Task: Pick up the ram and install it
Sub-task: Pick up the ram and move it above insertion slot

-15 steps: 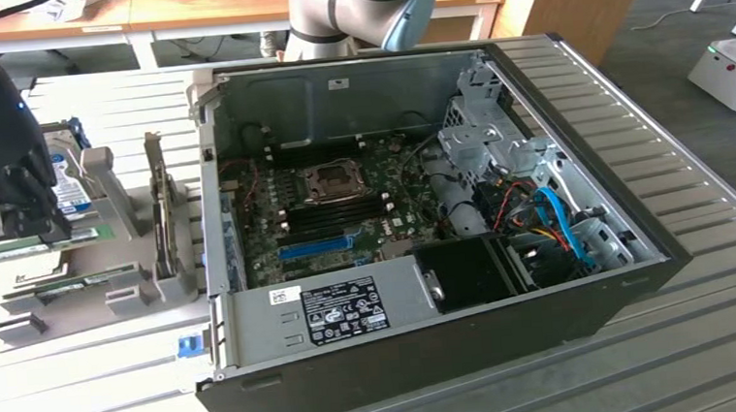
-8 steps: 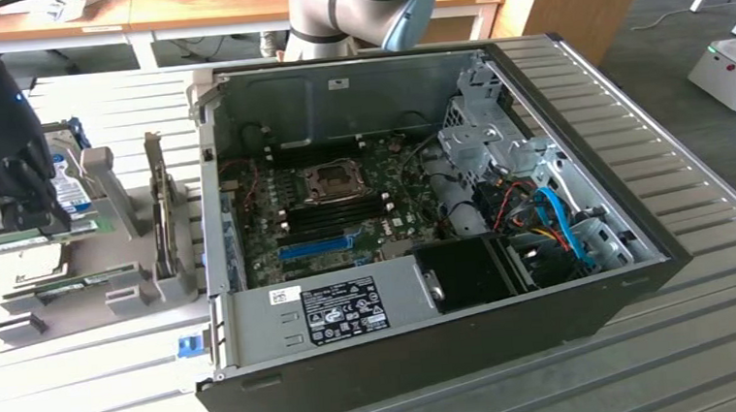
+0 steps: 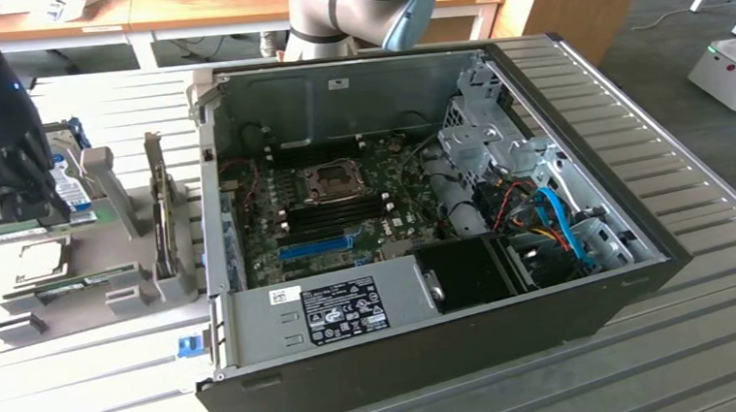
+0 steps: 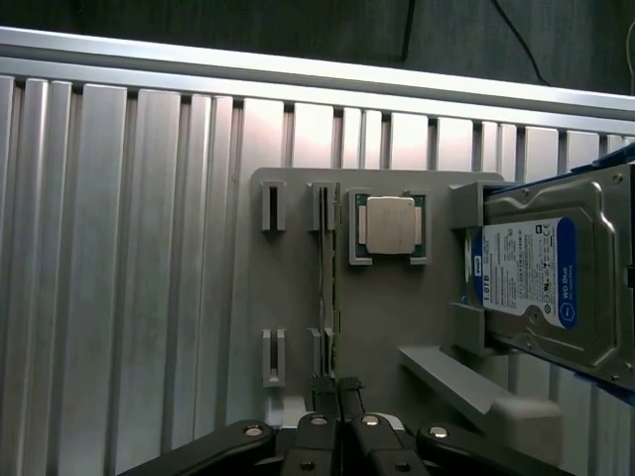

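- Ribbed metal desk (image 4: 119,248) runs under everything in the wrist view, and a flat grey tray (image 4: 387,307) lies on it.
- On the tray, the ram (image 4: 328,278) stands on its thin edge along a pair of slotted posts, just beside a square processor (image 4: 391,223).
- A second pair of posts (image 4: 273,206) on the ram's other side holds nothing.
- A hard drive (image 4: 541,278) with a blue and white label leans in its holder beyond the processor.
- The gripper (image 4: 337,389) sits near the middle of the ram, with its jaws clenched narrowly on the stick's edge. Whether the stick has left its posts cannot be told.
- In the exterior view, the dark gripper hangs over the tray at the exterior view's left, well apart from the open computer case (image 3: 632,275).
- A dark expansion card (image 3: 158,211) stands upright between the tray and the case.
- Inside the case, the motherboard (image 3: 342,203) lies flat, and a blue slot (image 3: 313,247) runs along its near part.
- The arm (image 3: 342,9) rises behind the far wall of the case.
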`<action>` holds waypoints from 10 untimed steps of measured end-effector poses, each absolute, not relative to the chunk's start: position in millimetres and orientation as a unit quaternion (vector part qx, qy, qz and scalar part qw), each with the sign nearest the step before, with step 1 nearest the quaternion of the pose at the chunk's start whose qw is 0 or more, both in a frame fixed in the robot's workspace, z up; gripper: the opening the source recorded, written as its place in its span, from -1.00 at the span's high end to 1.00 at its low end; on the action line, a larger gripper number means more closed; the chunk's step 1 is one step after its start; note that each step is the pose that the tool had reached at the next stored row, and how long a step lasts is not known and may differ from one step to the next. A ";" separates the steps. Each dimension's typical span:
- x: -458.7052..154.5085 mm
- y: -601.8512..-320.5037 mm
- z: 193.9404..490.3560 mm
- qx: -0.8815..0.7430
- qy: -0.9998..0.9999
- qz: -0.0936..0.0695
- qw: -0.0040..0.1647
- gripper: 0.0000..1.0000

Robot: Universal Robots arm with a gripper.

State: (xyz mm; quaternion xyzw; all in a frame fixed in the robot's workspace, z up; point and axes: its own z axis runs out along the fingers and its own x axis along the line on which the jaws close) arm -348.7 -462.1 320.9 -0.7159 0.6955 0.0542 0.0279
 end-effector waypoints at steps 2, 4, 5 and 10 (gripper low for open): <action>-347.8 -462.1 324.3 -0.716 0.695 0.056 0.030 0.76; -346.9 -462.1 327.5 -0.716 0.695 0.057 0.031 0.76; -346.5 -462.1 329.1 -0.716 0.695 0.058 0.032 0.76; -344.7 -462.1 336.0 -0.716 0.695 0.061 0.035 0.76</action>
